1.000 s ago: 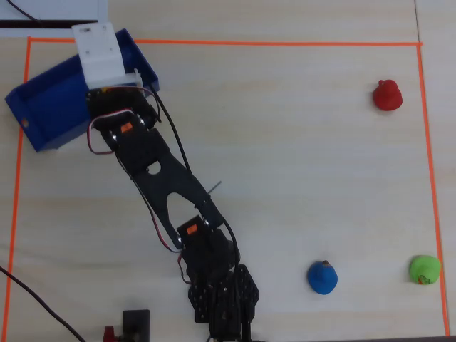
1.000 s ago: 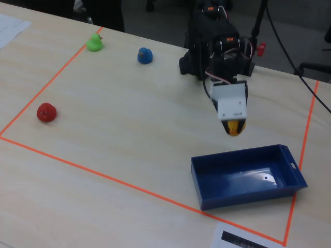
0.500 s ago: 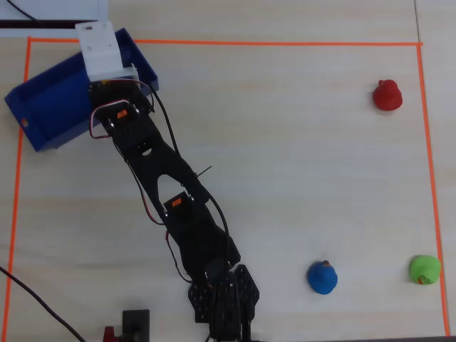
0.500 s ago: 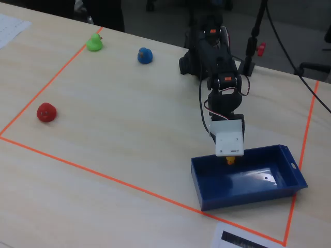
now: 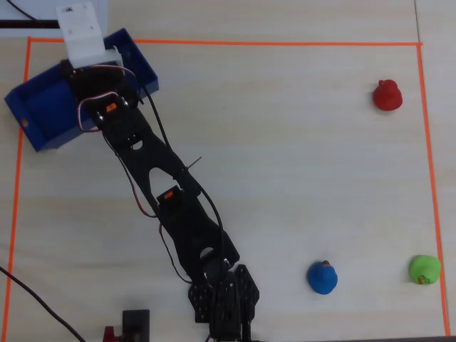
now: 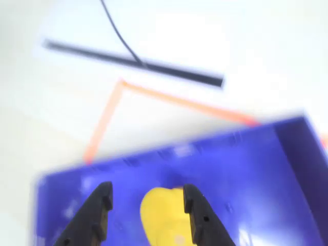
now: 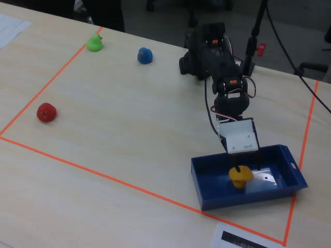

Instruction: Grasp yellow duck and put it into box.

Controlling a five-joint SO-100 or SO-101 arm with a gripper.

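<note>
Since a second ago my gripper (image 6: 146, 202) has carried the yellow duck (image 7: 240, 176) down into the box (image 7: 207, 194); jaws look parted beside it, so I lift straight up.

Box (image 7: 214, 195) walls were low, open from above; the yellow duck (image 7: 240, 176) and gripper (image 7: 248, 167) took up its middle. Red duck (image 7: 46, 111), green duck (image 7: 94, 42) and blue duck (image 7: 145, 55) sat well apart from the box, with bare table (image 7: 129, 134) between.
</note>
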